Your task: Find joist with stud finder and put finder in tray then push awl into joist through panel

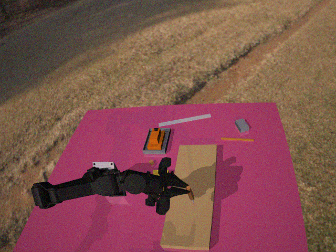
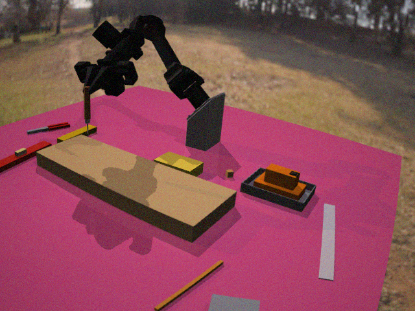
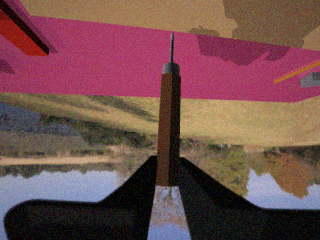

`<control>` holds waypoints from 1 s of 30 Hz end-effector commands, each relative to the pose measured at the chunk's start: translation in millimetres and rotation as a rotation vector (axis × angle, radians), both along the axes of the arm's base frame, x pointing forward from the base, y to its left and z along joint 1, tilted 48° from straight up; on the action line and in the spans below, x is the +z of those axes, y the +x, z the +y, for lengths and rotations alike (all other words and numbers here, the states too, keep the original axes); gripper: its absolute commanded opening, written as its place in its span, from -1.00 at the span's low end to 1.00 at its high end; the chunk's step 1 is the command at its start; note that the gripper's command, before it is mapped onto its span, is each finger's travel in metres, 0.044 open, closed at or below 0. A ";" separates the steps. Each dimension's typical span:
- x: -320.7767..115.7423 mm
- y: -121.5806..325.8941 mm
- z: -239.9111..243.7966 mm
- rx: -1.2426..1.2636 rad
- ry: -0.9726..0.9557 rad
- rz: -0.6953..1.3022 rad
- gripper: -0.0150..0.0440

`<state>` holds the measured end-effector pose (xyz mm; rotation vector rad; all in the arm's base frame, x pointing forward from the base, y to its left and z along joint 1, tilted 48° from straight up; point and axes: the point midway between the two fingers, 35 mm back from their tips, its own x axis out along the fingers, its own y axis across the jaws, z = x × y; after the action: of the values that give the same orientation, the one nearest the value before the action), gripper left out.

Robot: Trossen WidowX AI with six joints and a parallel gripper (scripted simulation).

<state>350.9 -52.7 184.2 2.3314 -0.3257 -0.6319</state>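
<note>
My gripper [image 1: 188,189] [image 2: 87,89] [image 3: 166,162] is shut on the awl [image 1: 191,193] [image 2: 87,105] [image 3: 169,120] by the top of its brown handle. The awl hangs close to upright, metal tip down, above the tan floor panel [image 1: 187,222] [image 2: 187,197] [image 3: 125,12]; its tip appears clear of the surface. The orange stud finder [image 1: 155,139] [image 2: 281,177] sits in the grey tray [image 1: 154,152] [image 2: 271,199], beyond one end of the panel. The joist is hidden, and I see no hole in the visible panel top.
A yellow block [image 1: 156,172] [image 2: 179,162] and a small cube [image 1: 151,161] [image 2: 229,173] lie between arm base and panel. A light strip [image 1: 184,119] [image 2: 327,241], an orange stick [image 1: 237,139] [image 2: 189,285], a grey block [image 1: 241,125] and a red bar [image 2: 33,149] lie around.
</note>
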 end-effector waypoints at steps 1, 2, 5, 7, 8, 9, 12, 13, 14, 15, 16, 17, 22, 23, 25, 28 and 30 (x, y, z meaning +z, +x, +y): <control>-15.4 8.2 11.2 -0.005 -0.004 0.020 -0.49; -18.5 9.9 13.7 -0.009 -0.003 0.022 -0.49; -28.0 14.8 21.6 -0.021 -0.003 0.026 -0.49; -34.4 17.6 27.1 -0.028 -0.004 0.028 -0.49; -37.6 18.9 29.9 -0.032 -0.005 0.028 -0.49; -40.8 20.1 32.7 -0.036 -0.006 0.029 -0.49; -50.6 23.1 41.4 -0.047 -0.009 0.030 -0.49; -53.9 23.9 44.3 -0.051 -0.010 0.030 -0.49; -57.1 24.7 47.3 -0.055 -0.011 0.030 -0.49; -60.4 25.3 50.2 -0.058 -0.013 0.030 -0.49; -63.7 25.9 53.2 -0.062 -0.014 0.030 -0.49; -67.0 26.3 56.2 -0.065 -0.016 0.029 -0.49; -83.4 27.3 71.3 -0.082 -0.026 0.024 -0.49; -86.7 27.2 74.4 -0.085 -0.028 0.023 -0.49; -93.2 26.7 80.4 -0.092 -0.033 0.020 -0.49; -103.0 25.3 89.5 -0.101 -0.041 0.013 -0.49; -109.4 24.0 95.4 -0.106 -0.046 0.008 -0.49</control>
<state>376.9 32.8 85.8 2.2827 -0.4436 -0.6847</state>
